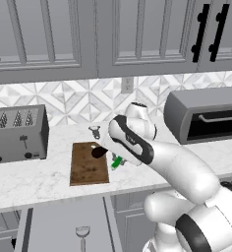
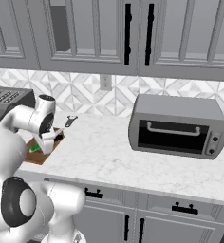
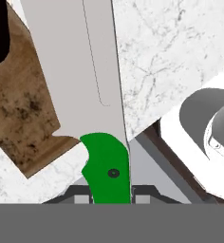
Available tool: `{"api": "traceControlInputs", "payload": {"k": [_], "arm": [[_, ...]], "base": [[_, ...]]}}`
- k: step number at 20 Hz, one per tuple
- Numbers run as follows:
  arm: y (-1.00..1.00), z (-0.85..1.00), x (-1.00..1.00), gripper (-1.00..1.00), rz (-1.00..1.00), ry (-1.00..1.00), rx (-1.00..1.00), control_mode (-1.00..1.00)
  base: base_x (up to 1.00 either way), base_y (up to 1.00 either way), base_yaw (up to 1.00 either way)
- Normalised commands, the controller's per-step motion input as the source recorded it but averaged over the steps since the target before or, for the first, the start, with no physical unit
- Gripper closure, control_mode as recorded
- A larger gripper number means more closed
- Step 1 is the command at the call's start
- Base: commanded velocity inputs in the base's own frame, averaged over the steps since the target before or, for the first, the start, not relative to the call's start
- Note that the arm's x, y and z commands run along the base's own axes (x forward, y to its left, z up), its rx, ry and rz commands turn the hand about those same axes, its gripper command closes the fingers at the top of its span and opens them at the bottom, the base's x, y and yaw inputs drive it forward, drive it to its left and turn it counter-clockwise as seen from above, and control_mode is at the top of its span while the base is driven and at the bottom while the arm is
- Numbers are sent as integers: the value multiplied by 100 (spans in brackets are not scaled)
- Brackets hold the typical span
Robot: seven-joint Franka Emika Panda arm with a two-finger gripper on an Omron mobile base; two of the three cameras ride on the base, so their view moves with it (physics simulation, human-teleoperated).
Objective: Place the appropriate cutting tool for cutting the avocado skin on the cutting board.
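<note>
On the marble counter (image 1: 34, 177), a grey toaster (image 1: 17, 134) stands at 9 o'clock from the cutting board (image 1: 88, 165). The avocado (image 1: 99, 152) lies on the board's far right part. The fingers (image 1: 119, 158) are clenched on the knife (image 3: 85, 95) by its green handle, holding it over the board's right edge, the pale blade reaching across wood and counter. A grey utensil (image 1: 94, 131) lies at 12 o'clock from the board. A toaster oven (image 1: 206, 115) stands far right.
</note>
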Motion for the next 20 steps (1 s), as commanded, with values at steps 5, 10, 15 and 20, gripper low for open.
{"api": "traceControlInputs", "payload": {"k": [5, 10, 15, 20], "arm": [[52, -24, 43, 100, 0, 0, -5, -100], [42, -27, 33, 100, 0, 0, -4, -100], [26, -32, 32, 100, 0, 0, -3, -100], [18, -29, 9, 100, 0, 0, -1, -100]], "base": [[0, 0, 0], [0, 0, 0], [0, 0, 0], [0, 0, 0]]}}
